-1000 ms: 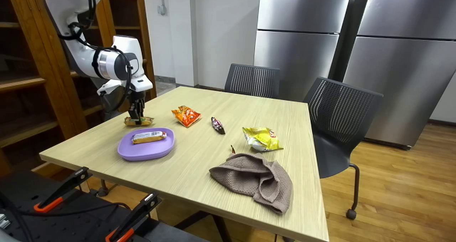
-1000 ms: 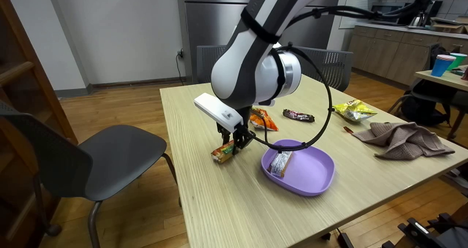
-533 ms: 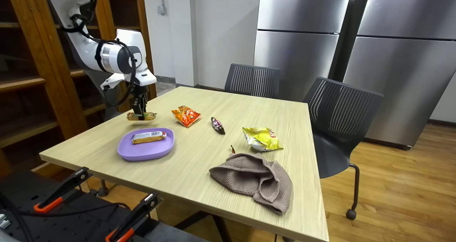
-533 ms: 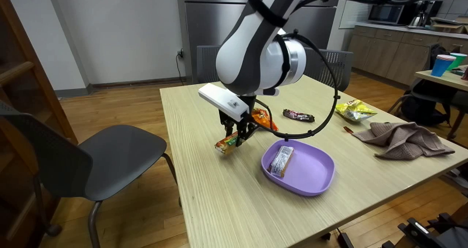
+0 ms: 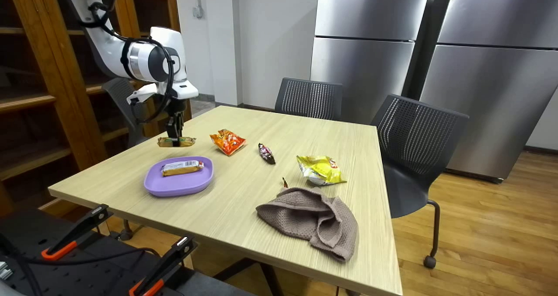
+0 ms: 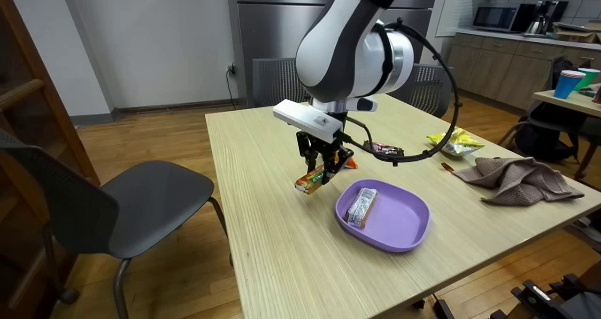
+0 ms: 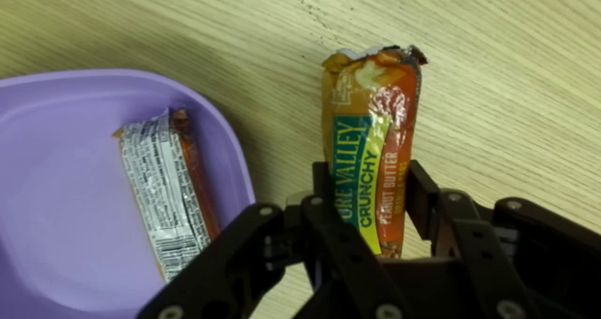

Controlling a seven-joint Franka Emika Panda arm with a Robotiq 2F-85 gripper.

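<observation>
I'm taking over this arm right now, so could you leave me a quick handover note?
Gripper: closed on the shiny orange, green-labelled granola bar, held above the pale wooden table.
Shallow purple plate: on the table, holding a second wrapped bar, silvery printed back up.
Done: granola bar gripped and lifted; second wrapped bar lies in the plate.
Left: granola bar not yet set down; glossy orange bag, slim dark packet and crumpled yellow bag lie outside the plate.
</observation>
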